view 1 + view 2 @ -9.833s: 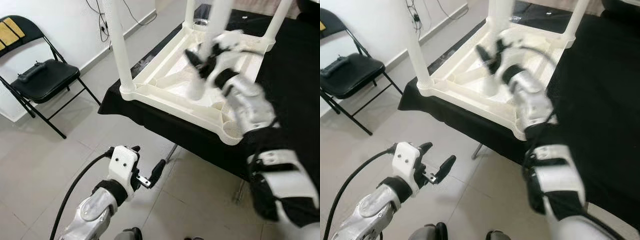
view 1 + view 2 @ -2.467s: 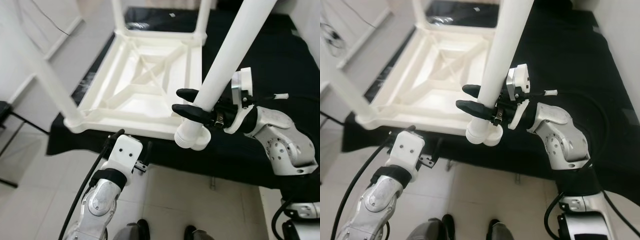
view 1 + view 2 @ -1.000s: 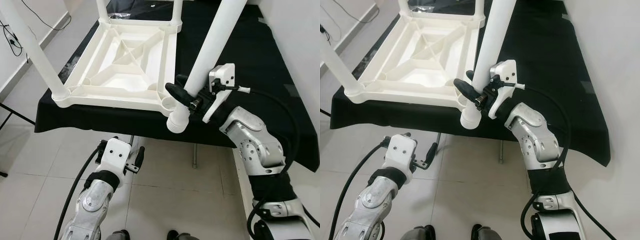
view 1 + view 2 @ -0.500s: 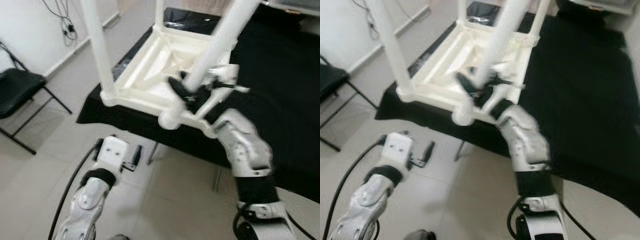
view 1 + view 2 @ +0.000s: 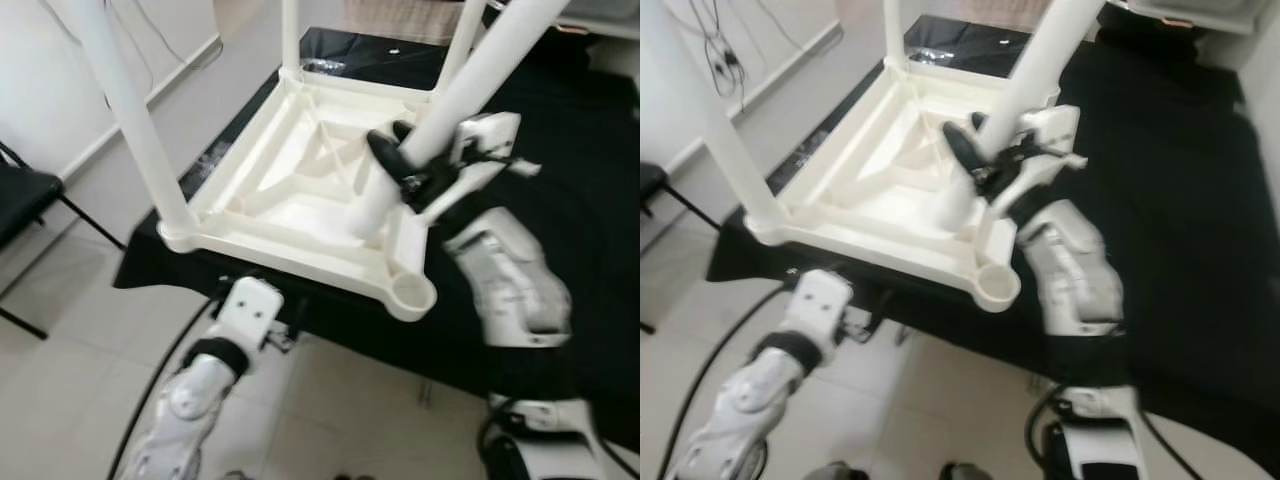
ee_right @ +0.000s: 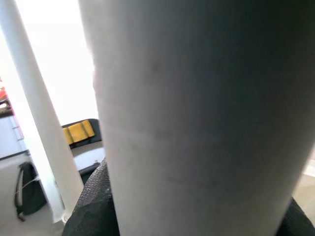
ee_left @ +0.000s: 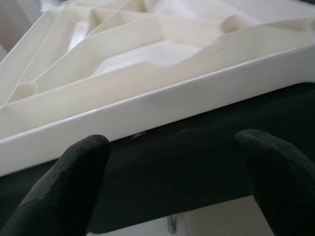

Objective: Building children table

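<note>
A white plastic table (image 5: 250, 215) lies upside down on a black-clothed bench, with three legs standing in its corners. The front right corner socket (image 5: 412, 292) is an empty ring. My right gripper (image 5: 404, 160) is shut on the fourth table leg (image 5: 470, 85), which leans steeply; its lower end (image 5: 366, 222) hangs over the inside of the frame, just behind that socket. In the right wrist view the held leg (image 6: 197, 123) is very close, with a black fingertip (image 6: 93, 211) beside it. My left gripper (image 7: 172, 172) is open, low by the table's front rim (image 7: 162, 103).
The black cloth (image 5: 585, 180) covers the bench to the right of the table. A black folding chair (image 5: 18, 205) stands at the left by the white wall, where cables hang. Tiled floor (image 5: 70, 380) lies below the bench's front edge.
The view has shifted. The held leg's lower end has moved from beyond the front right corner to over the inside of the frame. My left gripper stays low by the front edge.
</note>
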You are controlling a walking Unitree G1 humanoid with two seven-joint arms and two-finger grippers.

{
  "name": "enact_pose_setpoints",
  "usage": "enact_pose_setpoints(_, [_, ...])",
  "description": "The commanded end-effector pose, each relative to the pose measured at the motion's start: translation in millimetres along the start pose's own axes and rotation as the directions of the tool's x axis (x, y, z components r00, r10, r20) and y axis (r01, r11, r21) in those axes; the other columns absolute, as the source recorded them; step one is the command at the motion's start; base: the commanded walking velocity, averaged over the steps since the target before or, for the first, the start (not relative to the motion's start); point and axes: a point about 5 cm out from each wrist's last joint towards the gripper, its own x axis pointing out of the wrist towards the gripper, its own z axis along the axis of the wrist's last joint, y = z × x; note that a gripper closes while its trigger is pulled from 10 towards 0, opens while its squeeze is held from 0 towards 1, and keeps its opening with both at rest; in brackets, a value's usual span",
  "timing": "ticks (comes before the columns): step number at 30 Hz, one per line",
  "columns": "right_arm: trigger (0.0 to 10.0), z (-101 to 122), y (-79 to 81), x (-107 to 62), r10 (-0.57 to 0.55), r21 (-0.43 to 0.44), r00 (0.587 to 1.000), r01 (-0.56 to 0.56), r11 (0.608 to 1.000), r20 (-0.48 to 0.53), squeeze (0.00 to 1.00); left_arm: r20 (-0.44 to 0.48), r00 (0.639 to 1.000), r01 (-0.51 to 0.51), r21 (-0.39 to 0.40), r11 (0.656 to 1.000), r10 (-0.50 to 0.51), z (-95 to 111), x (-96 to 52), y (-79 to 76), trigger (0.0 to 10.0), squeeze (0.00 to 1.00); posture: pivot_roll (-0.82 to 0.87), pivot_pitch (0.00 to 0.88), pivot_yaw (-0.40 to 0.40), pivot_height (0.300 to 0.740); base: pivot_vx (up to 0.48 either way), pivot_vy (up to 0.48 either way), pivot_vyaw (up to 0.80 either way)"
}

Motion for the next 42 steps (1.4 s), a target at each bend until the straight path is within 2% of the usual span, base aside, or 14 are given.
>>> enact_pose_setpoints(1, [10.0, 4.7, -1.4, -6.1, 0.016, -0.002, 1.000, -0.016, 1.000, 0.019, 0.00, -0.004, 0.999, 0.051, 0.001, 0.999, -0.051, -3.2, -1.7, -7.6, 10.0, 0.00, 0.07, 0.160, -0.013, 0.740, 0.000, 0.000, -0.80])
enact_pose_setpoints(3, [10.0, 6.3, -2.0, -10.0, 0.048, -0.011, 0.999, -0.048, 0.999, 0.010, 0.00, 0.008, 0.996, 0.092, -0.015, 0.996, -0.092, -1.7, -3.5, -11.4, 10.0, 0.00, 0.07, 0.160, -0.013, 0.740, 0.000, 0.000, -0.80])
enact_pose_setpoints(6, [10.0, 8.3, -4.1, -21.2, 0.141, -0.047, 0.990, -0.143, 0.989, -0.028, 0.00, 0.038, 0.972, 0.233, -0.071, 0.970, -0.231, 1.6, -12.3, -25.2, 10.0, 0.00, 0.07, 0.159, -0.015, 0.740, 0.000, 0.000, -0.53])
enact_pose_setpoints(11, [10.0, -5.4, 9.0, -27.0, 0.340, -0.105, 0.920, -0.365, 0.925, -0.196, 0.00, 0.020, 0.935, 0.355, -0.118, 0.928, -0.355, -1.3, -27.6, -40.7, 10.0, 0.00, 0.06, 0.169, -0.009, 0.740, 0.000, 0.000, 0.00])
enact_pose_setpoints(16, [10.0, -7.3, 15.1, -17.7, 0.398, -0.105, 0.891, -0.427, 0.898, -0.219, 0.00, 0.023, 0.937, 0.347, -0.138, 0.928, -0.347, -1.2, -30.3, -40.1, 10.0, 0.00, 0.07, 0.183, -0.012, 0.740, 0.000, 0.000, 0.00])
enact_pose_setpoints(20, [10.0, -2.4, 20.3, 1.9, 0.456, -0.113, 0.866, -0.484, 0.868, -0.203, 0.00, 0.017, 0.965, 0.260, -0.127, 0.957, -0.260, -0.4, -30.8, -32.2, 10.0, 0.00, 0.07, 0.207, -0.014, 0.740, 0.000, 0.000, 0.00])
enact_pose_setpoints(23, [10.0, -1.3, 20.4, 6.3, 0.473, -0.119, 0.857, -0.501, 0.857, -0.204, 0.00, 0.013, 0.975, 0.223, -0.112, 0.968, -0.223, -0.1, -31.1, -29.1, 10.0, 0.00, 0.07, 0.216, -0.017, 0.740, 0.000, 0.000, 0.00])
enact_pose_setpoints(24, [10.0, -0.4, 17.9, 10.0, 0.483, -0.126, 0.850, -0.514, 0.848, -0.212, 0.00, 0.009, 0.981, 0.195, -0.103, 0.975, -0.195, 0.5, -31.9, -26.6, 10.0, 0.00, 0.08, 0.228, -0.022, 0.740, 0.000, 0.000, 0.00])
enact_pose_setpoints(26, [10.0, 2.8, -2.2, 14.7, 0.488, -0.123, 0.835, -0.528, 0.840, -0.255, 0.00, 0.011, 0.986, 0.164, -0.096, 0.982, -0.164, 2.5, -34.2, -24.1, 10.0, 0.00, 0.09, 0.248, -0.032, 0.740, 0.000, 0.000, 0.00])
enact_pose_setpoints(27, [10.0, 2.8, -2.2, 14.7, 0.488, -0.123, 0.835, -0.528, 0.840, -0.255, 0.00, 0.011, 0.986, 0.164, -0.096, 0.982, -0.164, 2.5, -34.2, -24.1, 10.0, 0.00, 0.09, 0.248, -0.032, 0.740, 0.000, 0.000, 0.00])
enact_pose_setpoints(29, [10.0, 8.0, -19.3, 15.3, 0.475, -0.105, 0.836, -0.517, 0.850, -0.276, 0.00, 0.016, 0.987, 0.161, -0.097, 0.982, -0.161, 4.6, -36.8, -24.6, 10.0, 0.00, 0.10, 0.262, -0.033, 0.740, 0.000, 0.000, 0.00])
enact_pose_setpoints(31, [10.0, 17.5, -29.2, 14.2, 0.510, -0.085, 0.815, -0.549, 0.831, -0.277, 0.00, 0.021, 0.986, 0.165, -0.104, 0.981, -0.164, 6.5, -39.6, -26.6, 10.0, 0.00, 0.10, 0.274, -0.036, 0.740, 0.000, 0.000, 0.00])
enact_pose_setpoints(39, [10.0, 35.7, -39.5, 8.1, 0.608, -0.003, 0.751, -0.630, 0.777, -0.258, 0.00, 0.030, 0.985, 0.171, -0.090, 0.981, -0.169, 11.4, -45.3, -30.3, 10.0, 0.00, 0.11, 0.319, -0.034, 0.740, 0.000, 0.000, 0.00])
enact_pose_setpoints(42, [10.0, 36.4, -42.1, 7.6, 0.616, 0.005, 0.745, -0.636, 0.771, -0.257, 0.00, 0.030, 0.985, 0.170, -0.087, 0.982, -0.168, 11.9, -46.1, -30.7, 10.0, 0.00, 0.11, 0.319, -0.034, 0.740, 0.000, 0.000, 0.00])
